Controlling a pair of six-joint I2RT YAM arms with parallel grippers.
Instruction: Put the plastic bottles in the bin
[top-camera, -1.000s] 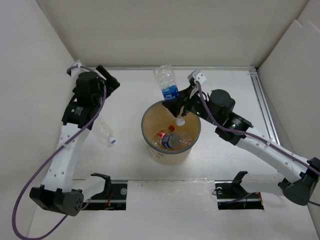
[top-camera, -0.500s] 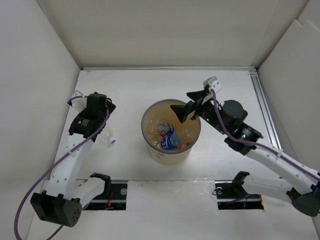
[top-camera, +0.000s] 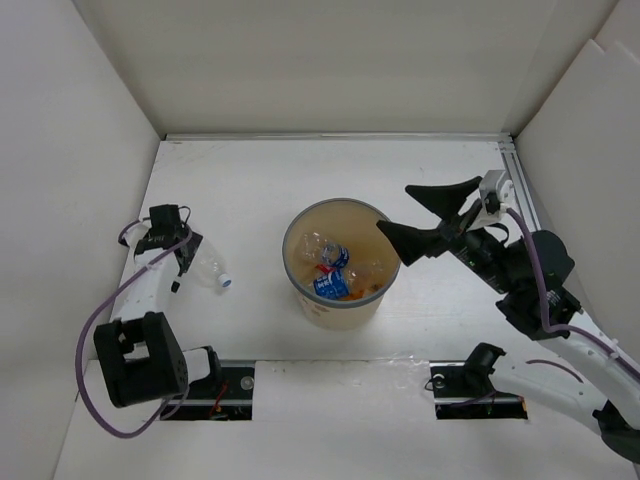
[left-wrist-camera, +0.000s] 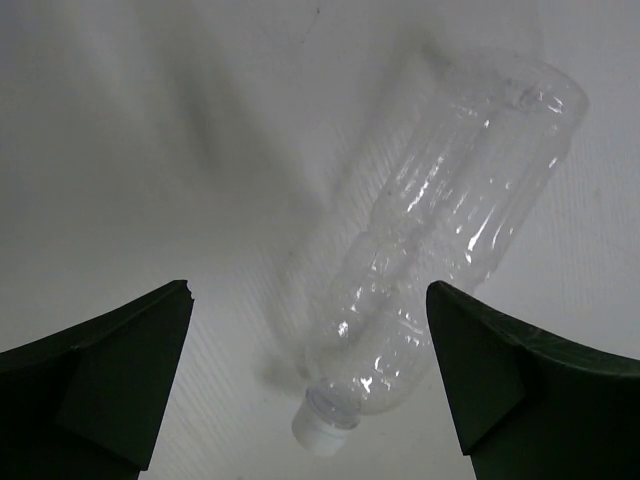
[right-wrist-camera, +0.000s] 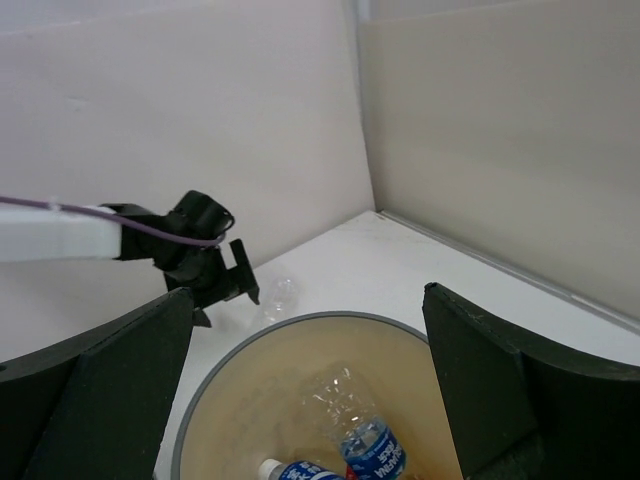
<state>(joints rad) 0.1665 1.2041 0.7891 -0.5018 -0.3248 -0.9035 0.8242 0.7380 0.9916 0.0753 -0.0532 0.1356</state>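
Bottle (left-wrist-camera: 440, 240) lying flat, long axis diagonal — cap toward bin (top-camera: 340, 312)

White table (top-camera: 250, 190); pale walls (top-camera: 330, 60); metal rail (top-camera: 512, 160) at right.

You have a glossy, ribbed clear-plastic bottle (left-wrist-camera: 450, 230) on a matt white table (left-wrist-camera: 120, 120); the bin (top-camera: 340, 310) has a matt tan wall.

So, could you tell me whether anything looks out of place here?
Yes: one clear bottle lies on its side on the table, left of the bin rather than in it, under the open left fingers.
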